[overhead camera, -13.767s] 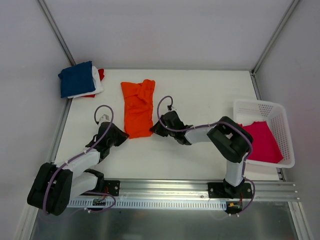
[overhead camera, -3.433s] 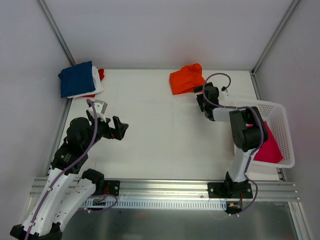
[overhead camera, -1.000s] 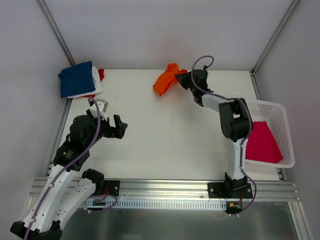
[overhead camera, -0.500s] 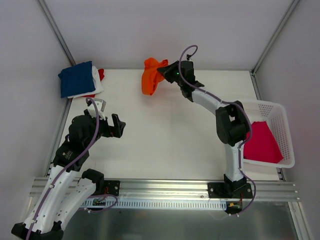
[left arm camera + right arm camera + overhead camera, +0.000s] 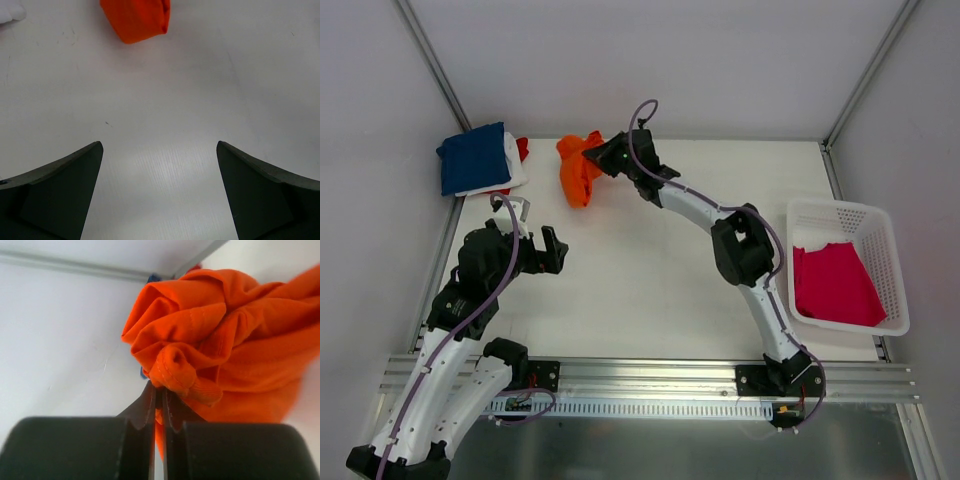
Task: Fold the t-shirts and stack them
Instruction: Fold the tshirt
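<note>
Now the right gripper [image 5: 601, 160] has swung the orange tee [image 5: 578, 170] along the far edge. Half a second ago it was well to the right of the stack [image 5: 475, 158]; it now hangs just right of it, near but not over it. The left gripper [image 5: 536, 250] has barely stirred: it waits on the near side of the stack, spread wide and holding nothing.

I judge this to be the carry to the stack, nearly done; the release is still to come. The tee travels as a bunched clump, so its fold may need squaring once it lands. A pink tee [image 5: 835, 285] lies in the basket [image 5: 840, 207], far right of the stack, so that one is still left to do.

From above, the grip itself is hidden. The right wrist view shows it: the jaws are pinched tight on a rolled hem, with slivers of the stack's blue and red behind. The left wrist view shows bare table between its own fingers and the tee's lower end beyond. Whether that end touches the table, I cannot tell.
</note>
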`<control>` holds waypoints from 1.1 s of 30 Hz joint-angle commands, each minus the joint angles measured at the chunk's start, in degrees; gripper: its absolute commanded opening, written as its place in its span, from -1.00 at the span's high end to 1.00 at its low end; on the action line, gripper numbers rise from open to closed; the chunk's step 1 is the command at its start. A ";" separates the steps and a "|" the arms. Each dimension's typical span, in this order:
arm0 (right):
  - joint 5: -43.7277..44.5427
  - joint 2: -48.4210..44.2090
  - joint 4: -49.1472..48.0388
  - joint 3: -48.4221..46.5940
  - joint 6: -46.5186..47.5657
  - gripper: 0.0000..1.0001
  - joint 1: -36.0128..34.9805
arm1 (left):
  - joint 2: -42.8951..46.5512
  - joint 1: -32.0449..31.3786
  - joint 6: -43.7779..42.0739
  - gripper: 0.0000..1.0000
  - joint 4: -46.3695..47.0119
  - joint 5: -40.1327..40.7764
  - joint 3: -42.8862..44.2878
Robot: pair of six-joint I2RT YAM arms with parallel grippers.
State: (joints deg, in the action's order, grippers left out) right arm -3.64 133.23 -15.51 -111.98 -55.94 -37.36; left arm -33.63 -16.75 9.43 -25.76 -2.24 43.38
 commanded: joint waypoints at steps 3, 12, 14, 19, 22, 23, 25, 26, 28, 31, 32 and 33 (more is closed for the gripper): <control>-2.95 -0.76 0.48 -8.00 -2.86 0.99 -4.91 | 0.23 0.67 -0.03 -0.98 0.53 1.89 1.71; 1.79 -24.13 -5.24 24.50 3.12 0.99 -2.89 | 0.23 0.67 0.06 -0.98 0.36 2.94 1.63; 3.19 -30.53 -5.23 36.18 3.30 0.99 -0.44 | 0.58 0.67 0.15 -0.98 0.10 2.77 1.54; 8.12 -39.00 -2.25 56.58 3.39 0.99 5.35 | 0.67 0.58 0.41 -0.98 0.01 2.42 1.62; 5.49 -38.75 -2.42 63.81 3.38 0.99 7.91 | -1.69 0.58 0.50 -0.98 -0.08 0.94 2.15; 4.44 -38.22 -2.94 65.04 3.30 0.99 8.18 | -2.05 0.58 0.50 -0.98 -0.17 0.92 2.59; 3.82 -36.12 -5.41 66.90 2.77 0.99 8.27 | -2.15 0.58 0.68 -0.98 -0.35 0.66 2.68; 0.86 -34.98 -5.93 66.55 2.68 0.99 8.01 | -1.97 0.58 0.68 -0.98 -0.35 0.75 2.59; -1.27 -31.11 -5.59 61.99 2.07 0.99 6.52 | -1.44 0.58 0.68 -0.98 -0.26 1.01 2.50; -1.29 -26.99 1.95 51.37 3.20 0.99 3.27 | -1.44 0.58 0.50 -0.98 -0.34 1.71 2.24; -0.41 -26.19 3.80 49.08 3.47 0.99 2.57 | -1.44 0.58 0.41 -0.98 -0.35 1.80 2.15; 0.29 -25.66 7.30 46.10 3.56 1.00 1.69 | -1.62 0.58 0.41 -0.98 -0.35 1.80 2.15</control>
State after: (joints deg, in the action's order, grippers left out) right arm -2.24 106.06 -14.20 -57.74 -53.39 -32.47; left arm -35.55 -16.75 9.63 -26.55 0.03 43.86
